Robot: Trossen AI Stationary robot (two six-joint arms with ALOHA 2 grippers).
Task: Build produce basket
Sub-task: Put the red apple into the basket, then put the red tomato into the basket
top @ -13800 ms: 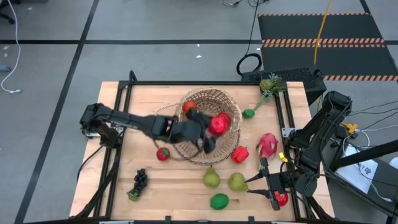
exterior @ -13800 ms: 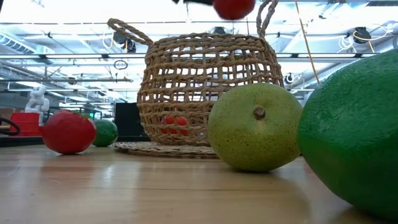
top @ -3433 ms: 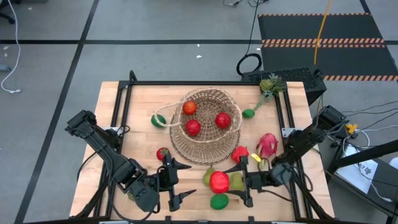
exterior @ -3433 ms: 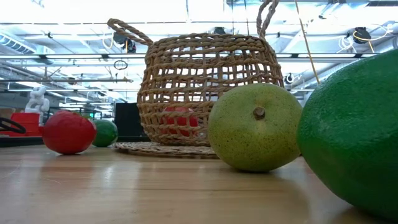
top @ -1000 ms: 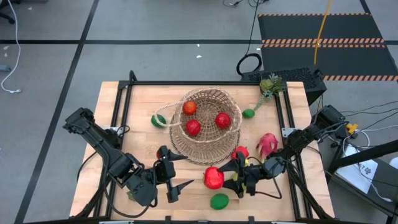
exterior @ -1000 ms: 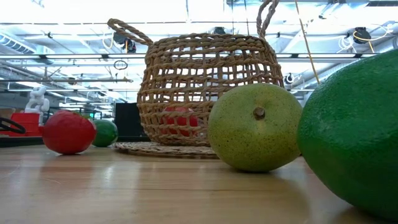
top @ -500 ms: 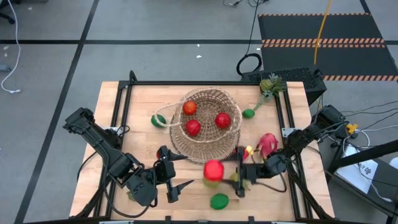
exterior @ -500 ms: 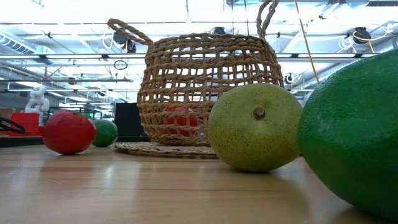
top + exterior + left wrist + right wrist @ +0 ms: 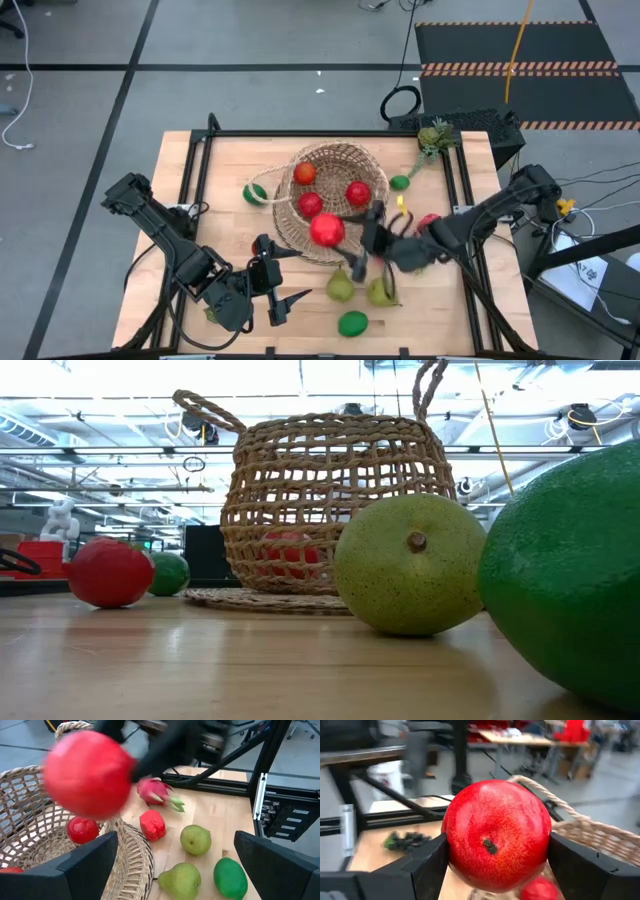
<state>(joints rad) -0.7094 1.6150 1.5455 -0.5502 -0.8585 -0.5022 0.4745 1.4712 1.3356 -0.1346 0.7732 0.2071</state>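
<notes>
The tan wicker basket [image 9: 340,152] stands at the table's middle, with three red round fruits [image 9: 358,192] inside it. My right gripper [image 9: 338,238] holds a red apple [image 9: 327,230] above the basket's near rim. My left gripper [image 9: 283,280] is open and empty near the front left. Two green pears [image 9: 341,286] and a green lime [image 9: 352,323] lie on the table in front of the basket. The pink dragon fruit [image 9: 152,790] lies to the basket's right. The dark grapes [image 9: 407,840] show only in the right wrist view. My right gripper pinches the red apple by its two opposite sides [image 9: 454,851] between its two fingers [image 9: 427,865]. The fingers reach in roughly level from the table's right. The apple is lifted clear, over the basket's near rim, its dimpled end [image 9: 489,845] toward the wrist camera.
A red pepper [image 9: 152,825] lies right of the basket. Small limes lie at the basket's left [image 9: 256,193] and far right [image 9: 400,182]. A green leafy bunch [image 9: 433,138] sits at the far right corner. Black frame rails [image 9: 200,160] run along the table's sides.
My right gripper has carried the red apple from above the pears toward the table's far edge and left, to above the basket's near rim. It still holds the apple. My left arm has moved from over the basket to the front left.
</notes>
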